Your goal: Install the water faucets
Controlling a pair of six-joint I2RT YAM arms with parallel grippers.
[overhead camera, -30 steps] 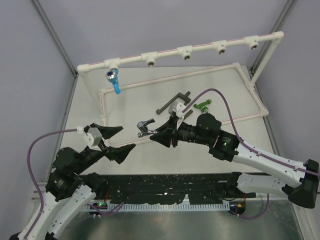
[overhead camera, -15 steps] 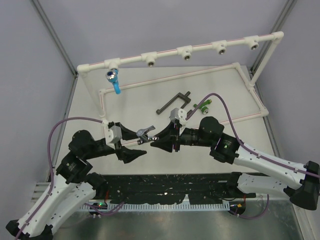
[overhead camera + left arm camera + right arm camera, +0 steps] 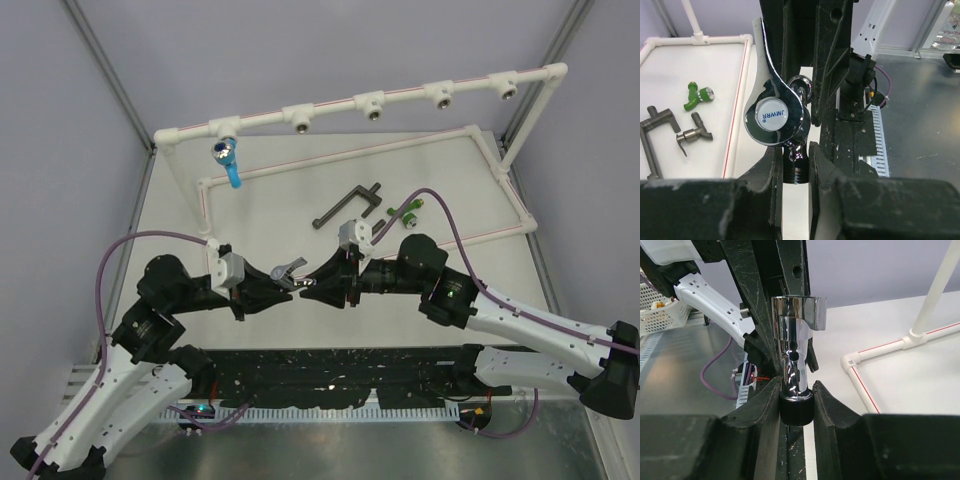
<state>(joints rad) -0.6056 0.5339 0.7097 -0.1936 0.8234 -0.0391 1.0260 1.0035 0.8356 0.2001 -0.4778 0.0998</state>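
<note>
Blue faucet (image 3: 228, 158) fitted, upper left; your left jaws and right jaws both clamp the chrome faucet (image 3: 290, 269) (green faucet (image 3: 405, 212), dark faucets (image 3: 692, 134) wait).

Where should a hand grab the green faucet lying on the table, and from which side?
Probably grip the green faucet across its short body, behind its silvery threaded end, coming straight down from above. It lies flat on the table, both flanks exposed, and this leaves the thread free.
</note>
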